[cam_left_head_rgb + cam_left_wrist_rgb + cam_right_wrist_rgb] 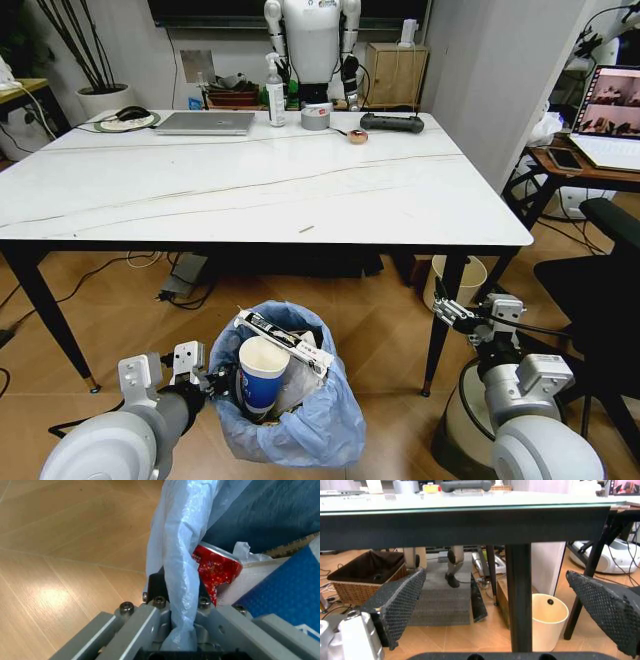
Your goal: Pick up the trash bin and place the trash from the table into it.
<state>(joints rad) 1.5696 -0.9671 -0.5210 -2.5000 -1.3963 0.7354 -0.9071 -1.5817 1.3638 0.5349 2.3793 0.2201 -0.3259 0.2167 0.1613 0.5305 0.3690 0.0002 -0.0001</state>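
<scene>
The trash bin (300,420), lined with a crinkled light-blue bag, is in front of the table (200,190), low in the head view. In it stand a blue paper cup (262,372) and a torn cardboard box (288,338). My left gripper (213,381) is shut on the bin's left rim. The left wrist view has the bag (182,547) pinched in my left gripper (181,597), with a crushed red can (218,569) and the blue cup (295,588) just inside. A tiny scrap (306,229) lies on the table. My right gripper (455,314) hangs open by the table's front right leg (520,592).
At the table's far edge are a silver laptop (205,122), a spray bottle (275,92), a grey tape roll (316,116) and a black bar (392,123). A plain cream bin (547,622) stands behind the leg. A black chair (600,280) is at the right. A wicker basket (367,575) sits under the table.
</scene>
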